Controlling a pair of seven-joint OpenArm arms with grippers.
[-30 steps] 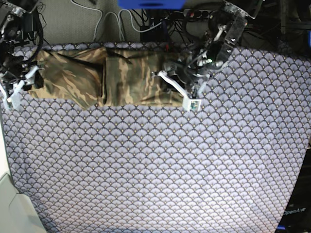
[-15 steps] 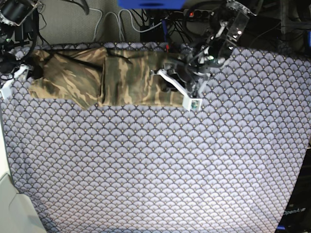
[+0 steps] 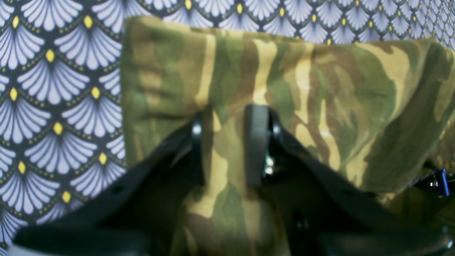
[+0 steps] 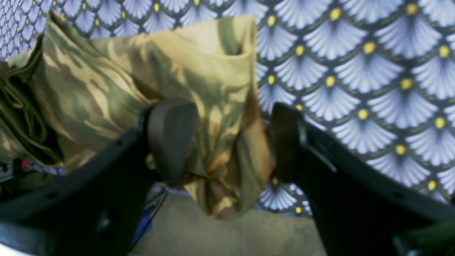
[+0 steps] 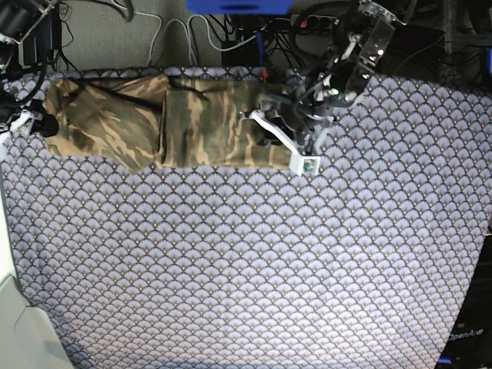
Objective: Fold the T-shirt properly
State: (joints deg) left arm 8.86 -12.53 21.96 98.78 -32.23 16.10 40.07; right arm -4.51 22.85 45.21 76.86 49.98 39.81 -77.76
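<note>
left wrist: the left end effector (image 3: 231, 142) is part open and empty above the shirt (image 3: 302, 89), near its edge over the bench (image 3: 53, 106).

right wrist: the right end effector (image 4: 231, 142) stands wide, a limp bunch of shirt (image 4: 213, 117) between its pads, unclamped.

base: the shirt (image 5: 200, 123) lies as a long band along the bench's (image 5: 269, 269) far edge. it looks soft, light and droopy; best taken at both ends' corners.

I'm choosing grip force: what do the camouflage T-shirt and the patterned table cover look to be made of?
T-shirt: soft matte woven or knit cloth, probably cotton; it creases and bunches between the right tool's pads. Table cover: thin printed fabric, matte, lying flat; the weave is too fine to tell.
</note>
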